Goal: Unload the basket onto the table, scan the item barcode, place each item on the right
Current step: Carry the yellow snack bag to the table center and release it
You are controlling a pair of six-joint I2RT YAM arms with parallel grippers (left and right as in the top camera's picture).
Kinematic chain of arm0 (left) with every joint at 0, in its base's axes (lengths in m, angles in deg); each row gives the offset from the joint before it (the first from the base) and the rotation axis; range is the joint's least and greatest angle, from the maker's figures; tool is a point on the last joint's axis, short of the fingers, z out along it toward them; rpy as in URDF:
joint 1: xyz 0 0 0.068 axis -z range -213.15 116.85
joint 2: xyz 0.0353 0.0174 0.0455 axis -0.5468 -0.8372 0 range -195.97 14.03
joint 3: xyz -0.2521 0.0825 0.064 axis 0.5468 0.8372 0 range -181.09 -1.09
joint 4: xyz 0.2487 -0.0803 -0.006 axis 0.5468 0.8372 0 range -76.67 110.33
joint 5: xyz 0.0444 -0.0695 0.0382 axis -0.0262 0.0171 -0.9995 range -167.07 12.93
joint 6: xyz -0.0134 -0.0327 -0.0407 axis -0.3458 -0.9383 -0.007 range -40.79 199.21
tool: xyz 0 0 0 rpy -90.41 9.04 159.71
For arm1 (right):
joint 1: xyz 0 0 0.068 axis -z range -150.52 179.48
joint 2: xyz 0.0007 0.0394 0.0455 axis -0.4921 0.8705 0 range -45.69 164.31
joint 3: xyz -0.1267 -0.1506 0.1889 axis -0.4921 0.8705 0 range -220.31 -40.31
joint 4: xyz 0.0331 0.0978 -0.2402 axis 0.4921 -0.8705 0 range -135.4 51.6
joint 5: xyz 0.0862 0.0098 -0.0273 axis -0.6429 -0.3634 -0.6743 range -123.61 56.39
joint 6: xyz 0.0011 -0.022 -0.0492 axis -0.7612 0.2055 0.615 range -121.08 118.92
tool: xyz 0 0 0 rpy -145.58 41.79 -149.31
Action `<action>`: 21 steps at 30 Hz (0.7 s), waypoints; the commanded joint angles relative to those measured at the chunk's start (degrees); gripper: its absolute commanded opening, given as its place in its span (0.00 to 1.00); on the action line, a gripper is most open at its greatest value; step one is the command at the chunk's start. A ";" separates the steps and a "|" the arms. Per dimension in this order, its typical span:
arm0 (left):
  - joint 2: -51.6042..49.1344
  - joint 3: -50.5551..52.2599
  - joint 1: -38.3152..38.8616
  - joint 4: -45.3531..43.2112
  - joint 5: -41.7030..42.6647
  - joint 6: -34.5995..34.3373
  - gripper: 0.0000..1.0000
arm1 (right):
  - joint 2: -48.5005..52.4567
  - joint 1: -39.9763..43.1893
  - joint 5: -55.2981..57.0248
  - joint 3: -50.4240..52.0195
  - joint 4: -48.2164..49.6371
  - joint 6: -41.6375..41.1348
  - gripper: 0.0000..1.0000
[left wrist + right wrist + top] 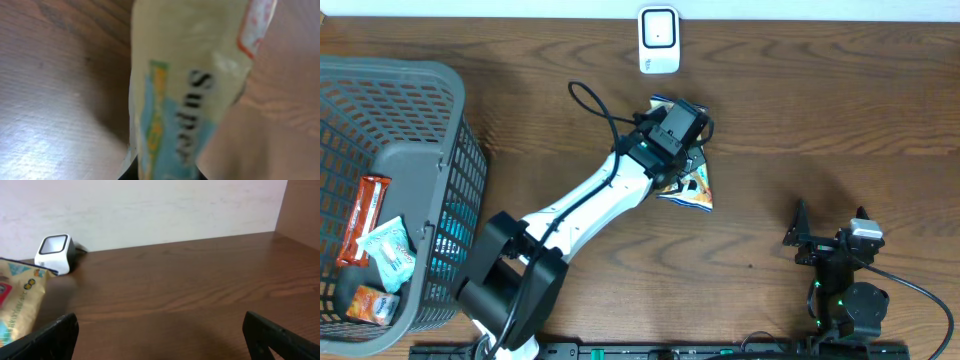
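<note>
Overhead: white scanner (pixel 659 40) sits at the far table (pixel 820 110) edge, approx. centre. Snack pkt (pixel 697 190) is just near-side of the scanner, a bit to its right, not touching it. L gripper (pixel 680 138) is over the pkt, jaws hidden under the wrist, clamped narrow on the pkt. The pkt's corners stick out on the far side & the near-right side of the gripper. R gripper (pixel 807 240) is well apart from the scanner, toward the near-right, nothing in it. Grey basket (pixel 420 80) stands far left of the scanner w/ several small pkts inside.

L wrist: snack pkt (pixel 185 100) fills the frame, blurred, yellow top, blue & green lower part, dark lettering. It's pinched at the bottom edge of the view. Wood table (pixel 50 100) behind it.

R wrist: R gripper (pixel 161 317) jaws spread wide, fingers (pixel 50 337) at both lower corners, holding nothing. Scanner (pixel 54 252) is at far left by the wall. Snack pkt (pixel 20 300) edge shows just in front of the scanner, left frame edge.
</note>
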 commanded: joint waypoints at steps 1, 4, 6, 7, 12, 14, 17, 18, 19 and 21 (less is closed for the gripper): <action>-0.98 2.34 0.39 -2.05 -2.21 -3.28 0.07 | -0.31 -0.39 0.31 0.09 -0.22 -0.68 0.99; -0.98 3.85 0.39 -2.60 -2.21 -3.67 0.07 | -0.31 -0.39 0.31 0.09 -0.22 -0.70 0.99; -0.98 4.37 0.39 -2.56 -2.19 -3.89 0.07 | -0.31 -0.39 0.31 0.09 -0.22 -0.68 0.99; -0.98 4.48 0.50 -2.56 -2.19 -3.87 0.07 | -0.31 -0.39 0.31 0.09 -0.22 -0.70 0.99; -0.98 4.52 1.97 -2.78 -2.25 -3.85 0.08 | -0.31 -0.39 0.31 0.09 -0.22 -0.70 0.99; -0.98 4.55 2.56 -2.69 -2.51 -3.67 0.42 | -0.31 -0.39 0.28 0.09 -0.22 -0.70 0.99; -0.98 4.61 2.80 -2.67 -2.67 -0.28 0.62 | -0.31 -0.39 0.31 0.09 -0.22 -0.70 0.99; -0.98 4.61 2.78 -2.64 -2.69 1.03 0.70 | -0.31 -0.39 0.31 0.09 -0.22 -0.70 0.99; -0.96 4.61 2.69 -2.64 -2.67 2.32 0.77 | -0.31 -0.39 0.31 0.09 -0.22 -0.70 0.99; -0.50 4.61 2.56 -2.67 -2.67 3.67 0.91 | -0.31 -0.39 0.31 0.09 -0.22 -0.68 0.99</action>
